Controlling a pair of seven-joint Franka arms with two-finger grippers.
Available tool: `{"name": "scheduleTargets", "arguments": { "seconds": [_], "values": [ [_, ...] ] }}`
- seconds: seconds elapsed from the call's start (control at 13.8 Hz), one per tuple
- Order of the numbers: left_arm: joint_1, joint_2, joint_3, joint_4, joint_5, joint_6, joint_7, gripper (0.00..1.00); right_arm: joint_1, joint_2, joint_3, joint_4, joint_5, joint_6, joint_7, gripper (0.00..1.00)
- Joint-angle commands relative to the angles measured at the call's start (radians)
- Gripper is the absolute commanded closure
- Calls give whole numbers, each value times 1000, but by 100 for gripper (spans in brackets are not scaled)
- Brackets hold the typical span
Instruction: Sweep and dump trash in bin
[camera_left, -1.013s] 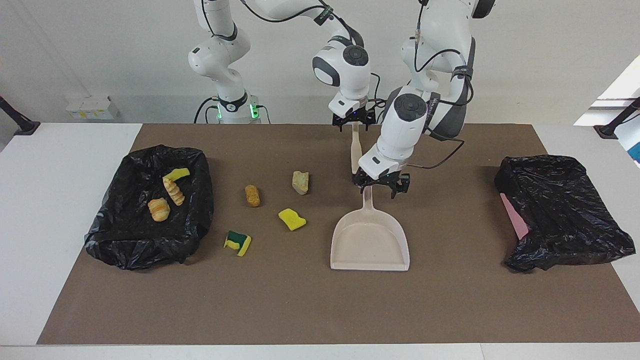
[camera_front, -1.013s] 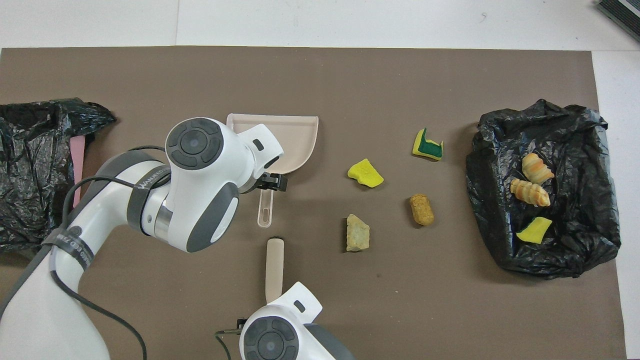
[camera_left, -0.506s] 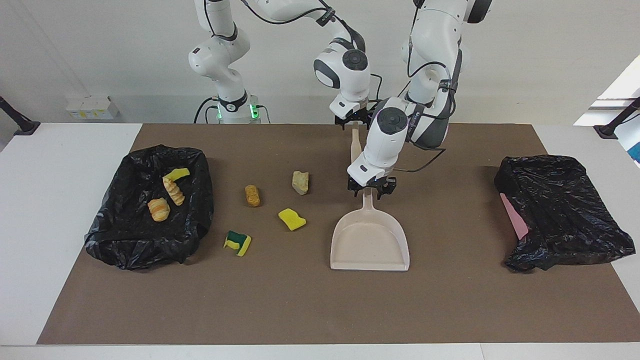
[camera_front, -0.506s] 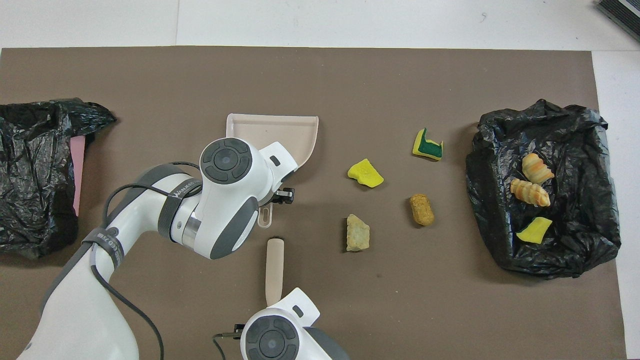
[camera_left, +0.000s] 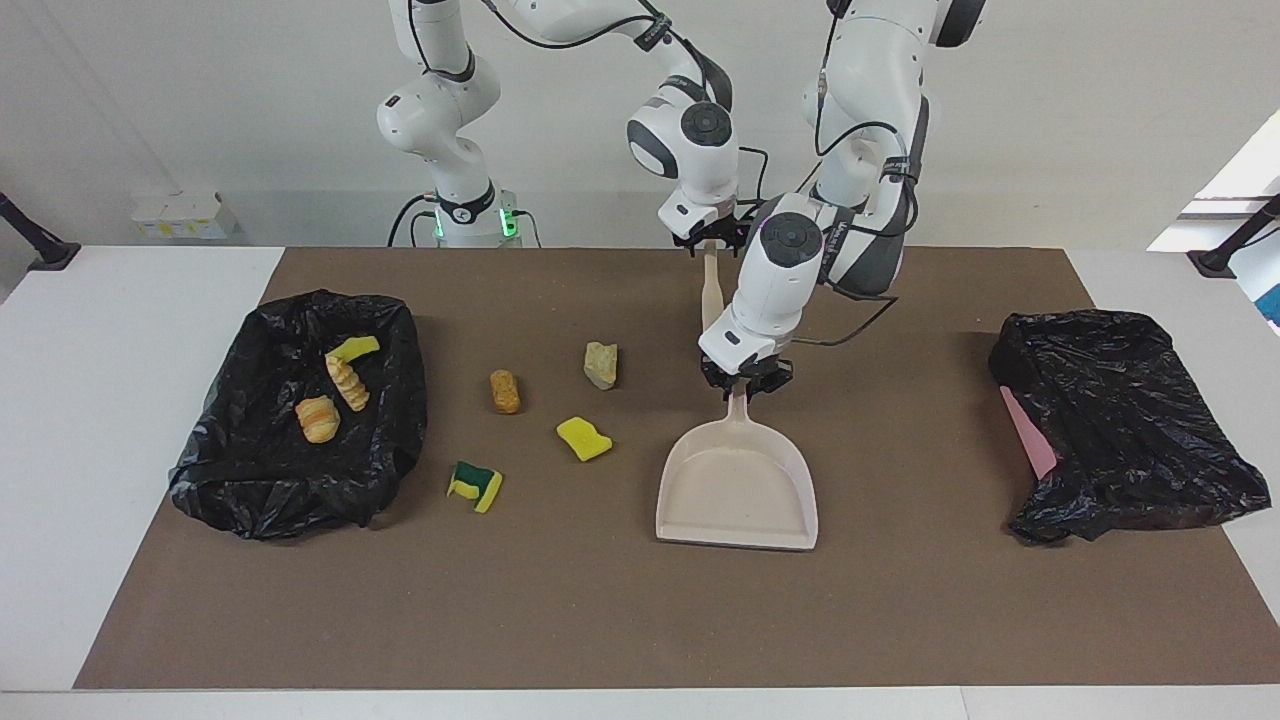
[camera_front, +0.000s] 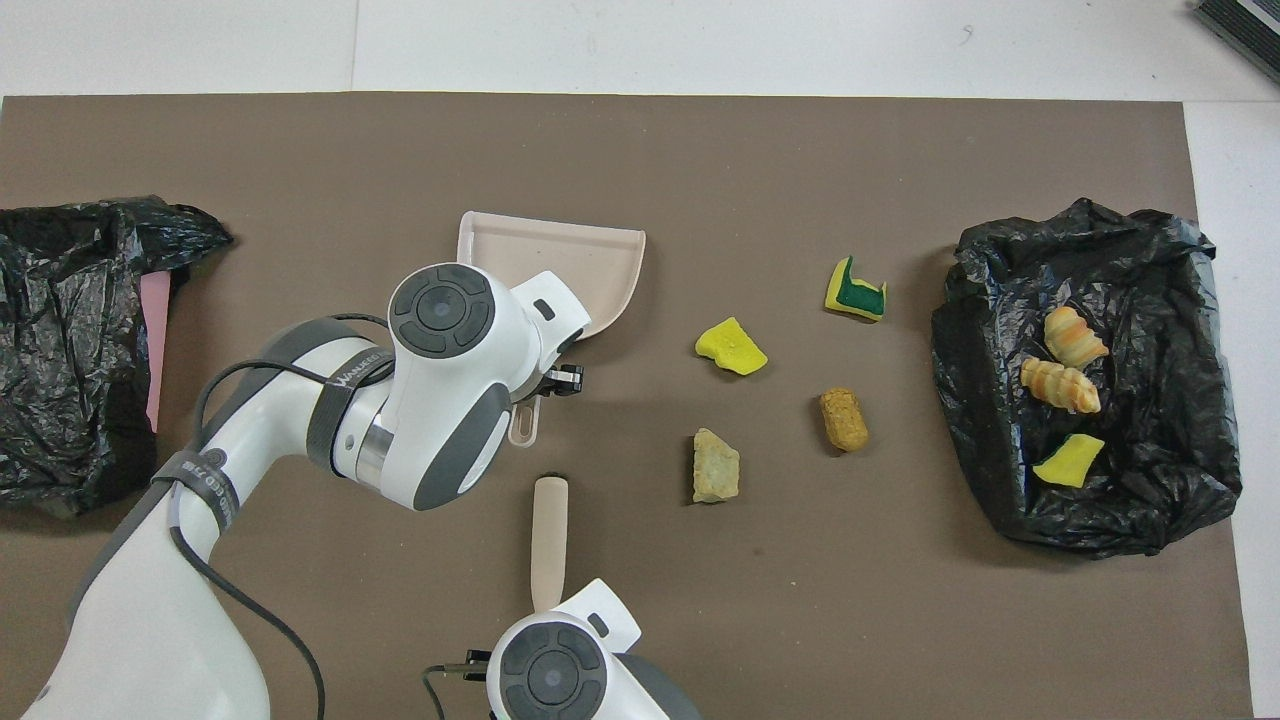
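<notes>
My left gripper (camera_left: 738, 384) is shut on the handle of the beige dustpan (camera_left: 737, 490), which sits on the brown mat; the pan also shows in the overhead view (camera_front: 560, 260). My right gripper (camera_left: 711, 243) is closing on one end of the beige brush (camera_left: 711, 300), close to the robots. Loose trash lies beside the pan toward the right arm's end: a tan lump (camera_left: 601, 364), a brown lump (camera_left: 505, 391), a yellow sponge (camera_left: 583, 438) and a yellow-green sponge (camera_left: 476, 485). The black-lined bin (camera_left: 260, 480) holds two croissant pieces (camera_left: 318, 418) and a yellow sponge piece (camera_left: 352, 348).
A second black bag (camera_left: 1120, 420) with a pink edge (camera_left: 1028, 428) showing lies at the left arm's end of the mat. White table borders the mat on all sides except the robots' side.
My left gripper has moved onto the dustpan's handle and shut on it. The pan has turned and shifted slightly. The right arm and brush have barely moved.
</notes>
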Motion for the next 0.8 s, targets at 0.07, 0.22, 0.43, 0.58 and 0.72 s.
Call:
{"name": "scheduleTargets", "arguments": {
  "seconds": [0.07, 0.22, 0.43, 0.58, 0.72],
  "values": [
    [0, -10, 6, 4, 5, -21, 14, 84, -1, -6, 0, -21, 46, 21, -56, 47],
    [20, -9, 5, -1, 3, -12, 48, 80, 4, 10, 0, -22, 46, 20, -48, 58],
    [20, -7, 5, 4, 2, -18, 48, 89, 4, 11, 1, -16, 45, 12, -36, 98],
    [24, -15, 8, 7, 3, -28, 51, 99, 4, 2, 1, -16, 45, 8, -31, 100],
    [43, -24, 13, 21, 11, -47, 77, 100, 2, -33, 0, -16, 40, -14, -31, 100]
  ]
}}
